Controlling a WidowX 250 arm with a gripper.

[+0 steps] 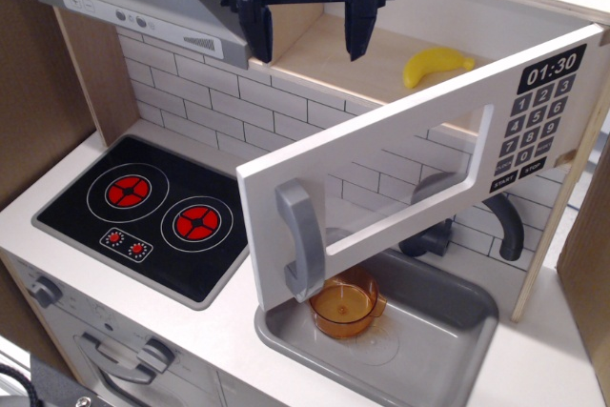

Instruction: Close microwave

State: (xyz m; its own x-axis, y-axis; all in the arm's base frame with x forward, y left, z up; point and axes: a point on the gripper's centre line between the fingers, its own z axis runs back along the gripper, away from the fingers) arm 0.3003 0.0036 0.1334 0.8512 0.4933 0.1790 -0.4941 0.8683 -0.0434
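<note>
- A toy kitchen is showing from above, with a light-wood microwave [448,73] sitting at upper right, its cavity lying exposed.
- The microwave's wide white door [419,178] is swinging far out toward the viewer, hinged at the right where the black keypad [541,111] and clock digits are showing.
- A grey bar handle [303,240] is standing at the door's free left edge, hanging over the grey sink [457,350].
- A black gripper [305,30] is hovering at top centre, above the cavity's left part, its jaws standing apart and holding nothing.
- It is touching neither the door nor the handle; both are lying well below and in front of it.
- A yellow banana [434,66] is lying inside the cavity toward the right, seemingly clear of the door's path.
- An orange cup [348,304] is sitting in the sink just under the handle, and a stovetop [152,212] is lying to the left.
- Risk: coming down behind the door, the fingers could be getting trapped in the cavity as the door shuts.
- Risk: pushing near the hinge could be giving too little leverage, leaving the door ajar.
- Risk: a glancing push could be sliding off the smooth white face.
</note>
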